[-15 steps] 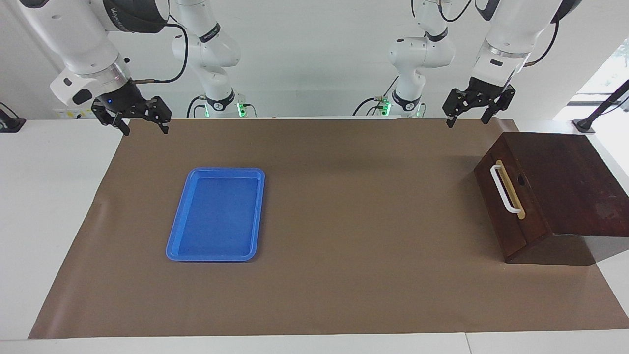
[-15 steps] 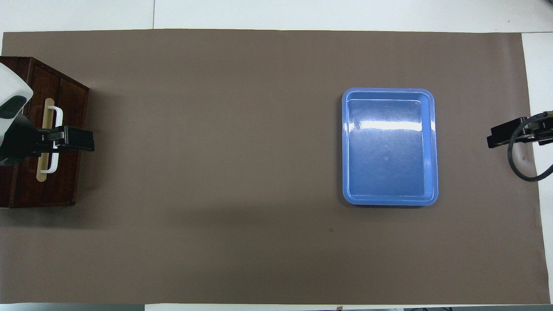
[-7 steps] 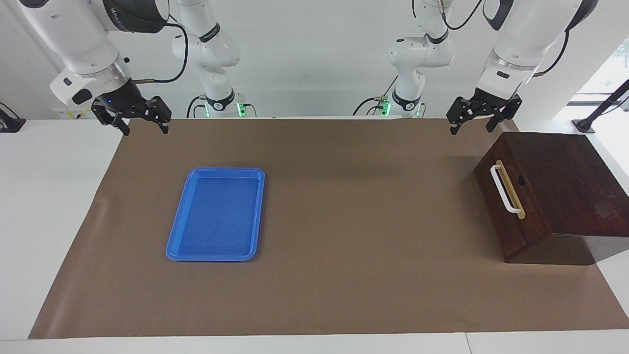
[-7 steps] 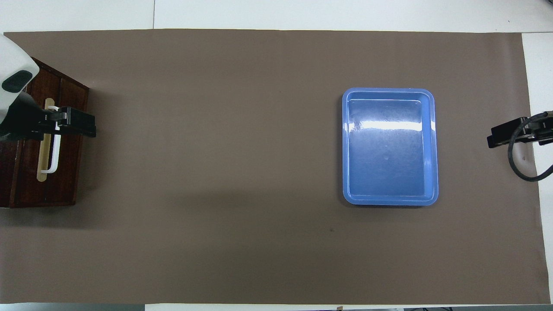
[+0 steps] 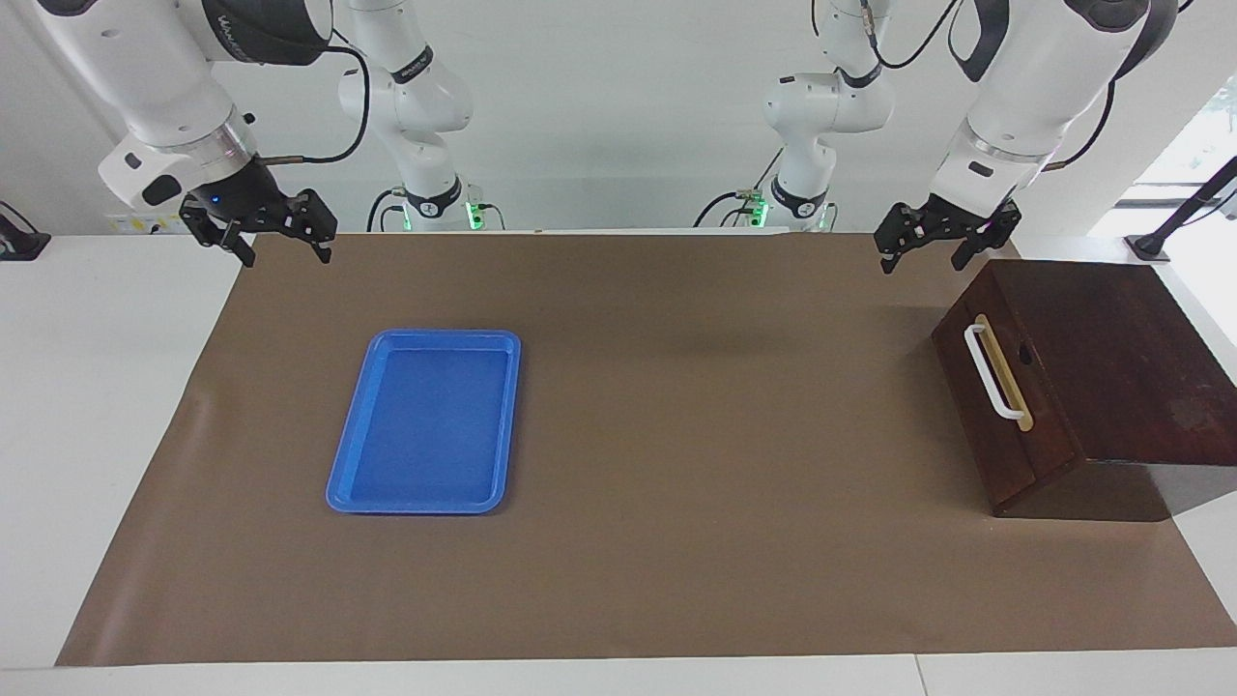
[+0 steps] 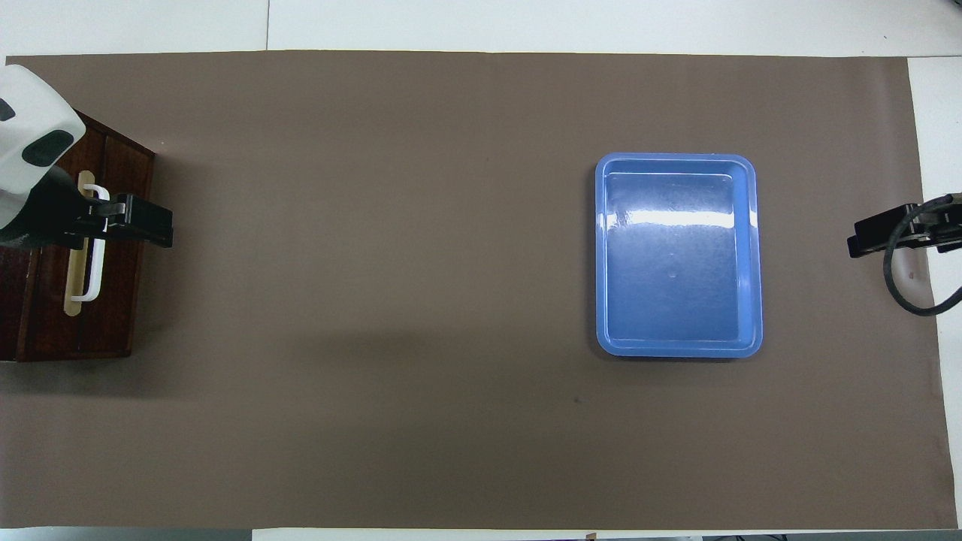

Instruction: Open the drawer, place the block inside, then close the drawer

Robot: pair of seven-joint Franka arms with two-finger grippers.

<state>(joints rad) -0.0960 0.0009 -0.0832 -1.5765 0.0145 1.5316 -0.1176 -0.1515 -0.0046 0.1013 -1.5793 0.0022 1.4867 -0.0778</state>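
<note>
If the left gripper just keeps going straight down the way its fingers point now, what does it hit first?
Probably the brown mat, just beside the drawer on the robots' side. The left gripper hangs open, fingers pointing down, clear of the white handle. The overhead view overlaps them, so depth is uncertain.

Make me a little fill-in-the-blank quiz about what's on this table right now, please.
1. The drawer in the dark wooden box is ____.
2. The tray on the brown mat is coloured ____.
3. The drawer's bar handle is coloured ____.
4. Both the left gripper and the right gripper have their jaws ____, holding nothing.

Missing words: closed; blue; white; open
</note>
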